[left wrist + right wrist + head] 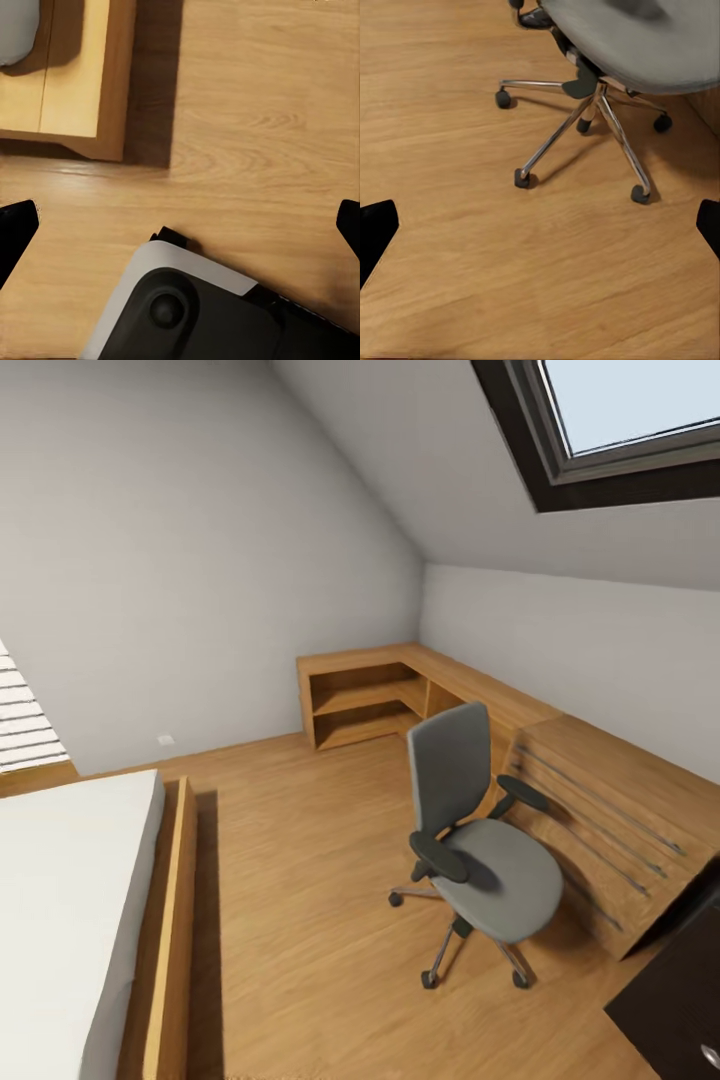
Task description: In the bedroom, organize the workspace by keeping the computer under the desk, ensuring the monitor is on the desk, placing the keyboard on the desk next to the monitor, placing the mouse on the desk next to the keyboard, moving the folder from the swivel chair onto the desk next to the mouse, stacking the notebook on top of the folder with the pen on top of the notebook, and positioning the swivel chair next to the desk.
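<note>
The swivel chair [480, 830] stands right of centre, its seat bare, beside a slanted wooden chest [610, 830] — the desk [672, 1010] corner shows nearest right. Both grippers [180, 225] [540, 225] hang spread wide, empty. Best approach squarely — casters roll easily.

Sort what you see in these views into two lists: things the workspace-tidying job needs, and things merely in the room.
Job: swivel chair, seat bare; desk corner, black.

Just there: bed; wooden corner shelving; slatted wooden chest; skylight.
</note>
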Robot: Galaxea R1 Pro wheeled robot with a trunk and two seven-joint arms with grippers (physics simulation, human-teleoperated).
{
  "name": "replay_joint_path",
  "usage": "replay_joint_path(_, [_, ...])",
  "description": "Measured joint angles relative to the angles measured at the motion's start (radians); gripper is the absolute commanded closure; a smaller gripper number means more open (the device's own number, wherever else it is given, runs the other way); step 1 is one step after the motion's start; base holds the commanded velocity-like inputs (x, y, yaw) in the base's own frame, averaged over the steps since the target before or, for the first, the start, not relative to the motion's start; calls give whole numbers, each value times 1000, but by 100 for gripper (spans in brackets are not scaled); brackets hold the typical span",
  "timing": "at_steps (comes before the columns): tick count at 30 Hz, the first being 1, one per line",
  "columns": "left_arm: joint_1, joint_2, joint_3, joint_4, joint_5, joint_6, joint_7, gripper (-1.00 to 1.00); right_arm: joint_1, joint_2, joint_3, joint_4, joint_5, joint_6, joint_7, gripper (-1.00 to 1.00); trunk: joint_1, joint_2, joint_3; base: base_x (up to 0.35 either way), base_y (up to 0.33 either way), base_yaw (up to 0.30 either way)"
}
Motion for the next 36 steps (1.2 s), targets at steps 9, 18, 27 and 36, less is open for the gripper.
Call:
replay_joint_path(9, [0, -3, -2, 10, -3, 1, -1, -100, 2, -1, 0, 0, 0, 6, 15, -100, 0, 0, -1, 61, -45, 264])
replay_joint_path(18, [0, -8, -4, 52, -13, 1, -2, -100, 2, -2, -1, 0, -1, 15, 3, -100, 0, 0, -3, 231, -175, 247])
replay_joint_path(27, [0, -13, -4, 58, -38, 0, -2, -100, 2, 0, -1, -1, -1, 83, 2, -100, 0, 0, -8, 259, -203, 111])
replay_joint_path(36, [0, -14, -4, 58, -39, 0, -2, -100, 2, 0, -1, -1, -1, 92, 2, -100, -1, 0, -11, 296, -96, 34])
